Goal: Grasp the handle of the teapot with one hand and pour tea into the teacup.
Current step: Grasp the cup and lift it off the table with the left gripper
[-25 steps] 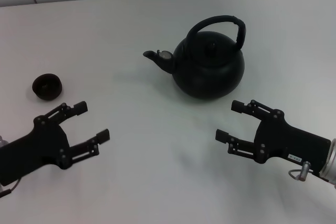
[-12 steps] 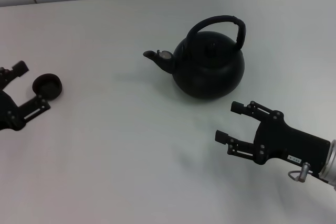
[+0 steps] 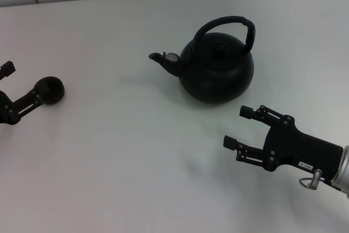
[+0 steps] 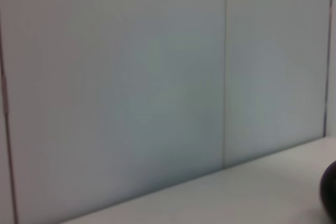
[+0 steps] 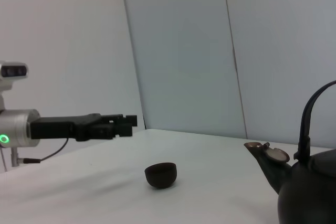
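Observation:
The matte-black teapot stands upright at the middle back of the white table, spout pointing left, with its arched handle up over the lid. The small dark teacup sits at the far left. My left gripper is open at the left edge, just left of the teacup; in the right wrist view the left gripper hangs above and behind the teacup. My right gripper is open and empty, low, in front and to the right of the teapot.
The white table is bare around the two objects. A pale panelled wall stands behind it. The left wrist view shows that wall and a dark rounded edge at the frame's side.
My left gripper has swung from the front left of the table out to the left edge beside the teacup. The right gripper, teapot and teacup have stayed in place.

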